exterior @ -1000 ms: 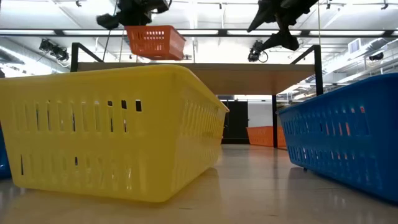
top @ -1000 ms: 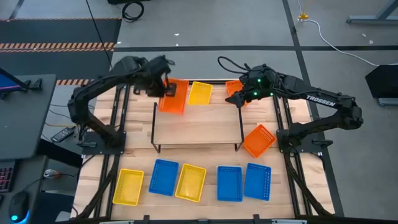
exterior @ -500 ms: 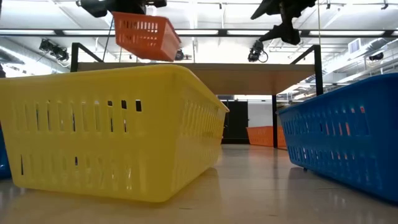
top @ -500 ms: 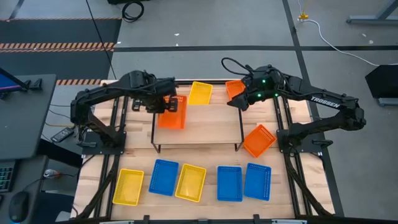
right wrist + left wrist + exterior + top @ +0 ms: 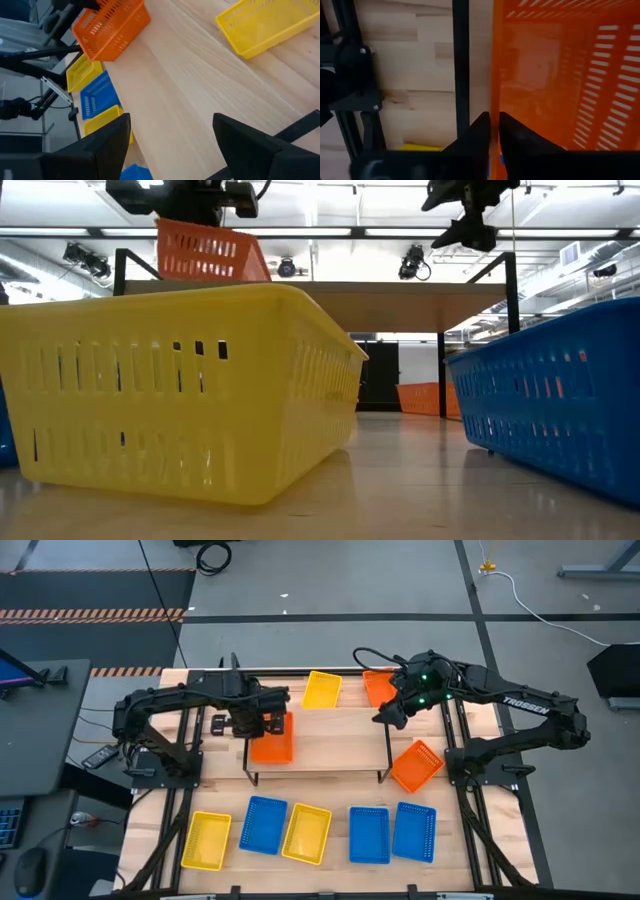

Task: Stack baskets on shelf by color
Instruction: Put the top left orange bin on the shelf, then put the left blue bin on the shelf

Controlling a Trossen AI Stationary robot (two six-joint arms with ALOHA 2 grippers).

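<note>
My left gripper [image 5: 262, 724] is shut on an orange basket [image 5: 272, 738] over the left end of the shelf [image 5: 330, 752]. In the low view the basket [image 5: 205, 252] sits tilted, with its lower edge at the shelf board [image 5: 400, 288]. My right gripper [image 5: 383, 717] hangs open above the shelf's right end and touches nothing; its wrist view shows it open [image 5: 175, 145]. A yellow basket [image 5: 322, 689] and another orange one [image 5: 378, 685] lie by the shelf's far edge. My left gripper holds the orange basket by its left long wall [image 5: 493, 95], one finger [image 5: 481, 125] outside and one [image 5: 506, 125] inside. The fingers come from above, pointing down. The basket is tilted; whether its lower edge rests on the shelf I cannot tell.
An orange basket [image 5: 416, 765] lies on the table right of the shelf. Along the near edge stand a yellow basket [image 5: 205, 840], a blue one [image 5: 264, 825], a yellow one [image 5: 307, 833] and two blue ones [image 5: 369, 835] [image 5: 414, 831]. The shelf's middle is bare.
My left gripper has carried the orange basket from the shelf's far left corner toward the table's near edge and down, so it now sits low over the shelf's left end. My right gripper has shifted slightly toward the near edge and stayed open.
</note>
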